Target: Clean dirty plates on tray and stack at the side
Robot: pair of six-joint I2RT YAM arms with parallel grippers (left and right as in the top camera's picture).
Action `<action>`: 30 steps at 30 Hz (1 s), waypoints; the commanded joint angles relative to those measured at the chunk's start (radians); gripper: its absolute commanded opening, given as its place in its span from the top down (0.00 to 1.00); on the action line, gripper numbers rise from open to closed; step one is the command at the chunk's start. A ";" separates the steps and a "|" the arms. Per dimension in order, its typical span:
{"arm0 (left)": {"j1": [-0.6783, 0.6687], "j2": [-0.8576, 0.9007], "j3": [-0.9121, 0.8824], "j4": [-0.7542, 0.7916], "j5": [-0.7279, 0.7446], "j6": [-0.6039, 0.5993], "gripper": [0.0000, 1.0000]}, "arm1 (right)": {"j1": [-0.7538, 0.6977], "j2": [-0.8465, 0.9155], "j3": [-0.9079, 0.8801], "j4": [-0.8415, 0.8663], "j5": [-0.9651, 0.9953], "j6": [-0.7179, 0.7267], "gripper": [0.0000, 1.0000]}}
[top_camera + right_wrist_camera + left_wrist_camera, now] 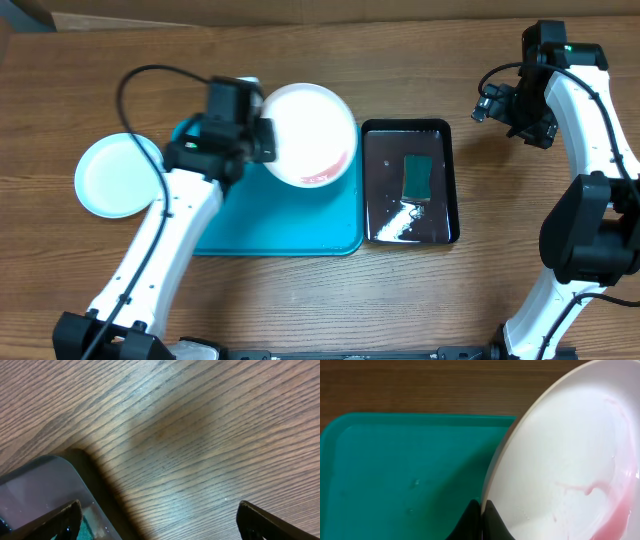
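My left gripper [262, 136] is shut on the rim of the white plate [312, 130] and holds it tilted above the far right part of the turquoise tray [300, 235]. In the left wrist view the fingers [481, 519] pinch the plate's edge [570, 460], which has a pink-red smear at its lower right, with the bare tray [410, 475] below. The pale blue plate [115, 175] lies on the table left of the tray. No yellow-green rimmed plate is in view. My right gripper [500, 105] is open and empty over the table [160, 520].
A glossy black tray [372, 180] with a green sponge [418, 177] stands right of the turquoise tray; its corner shows in the right wrist view [40, 485]. The table is brown wood. A cable loops above the left arm.
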 commanded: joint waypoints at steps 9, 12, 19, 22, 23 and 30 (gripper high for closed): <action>-0.392 -0.021 0.016 0.093 -0.454 0.029 0.96 | -0.003 -0.008 0.012 0.002 0.000 0.006 0.00; -0.474 -0.020 0.016 0.093 -0.556 0.067 0.96 | -0.003 -0.008 0.012 0.002 -0.001 0.007 0.00; -0.650 -0.019 0.016 0.129 -0.832 0.148 0.96 | -0.003 -0.008 0.012 0.002 0.000 0.006 0.00; -0.721 -0.019 0.016 0.166 -0.946 0.232 0.96 | -0.003 -0.008 0.012 0.002 -0.001 0.006 0.00; -0.737 -0.019 0.016 0.174 -0.979 0.249 0.96 | -0.003 -0.008 0.012 0.002 -0.001 0.007 0.00; -0.834 -0.019 0.016 0.252 -1.216 0.347 0.96 | -0.003 -0.008 0.012 0.002 -0.001 0.007 0.00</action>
